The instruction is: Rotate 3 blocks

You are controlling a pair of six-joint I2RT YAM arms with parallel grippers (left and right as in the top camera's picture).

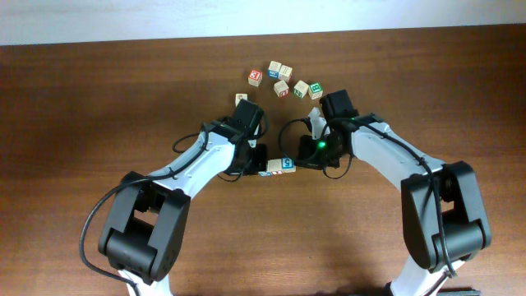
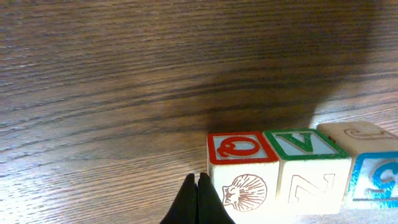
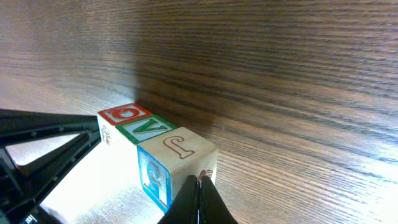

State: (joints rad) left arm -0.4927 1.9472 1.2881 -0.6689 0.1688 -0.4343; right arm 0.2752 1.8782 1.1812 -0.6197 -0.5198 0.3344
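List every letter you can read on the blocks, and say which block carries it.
"Q": top of the red-lettered block.
"V": top of the green-lettered block.
"Z", pale: that block's side.
"J", pale: top of the third block.
Blue character on its side: cut off, unreadable.
Letters on the loose blocks: too small.

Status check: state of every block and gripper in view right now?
Q block, red Q up, one end of row
V block, green V up, middle of row
J block, J up, other end of row
left gripper, shut, tips beside Q block
right gripper, shut, tips beside J block
loose blocks, scattered beyond the row
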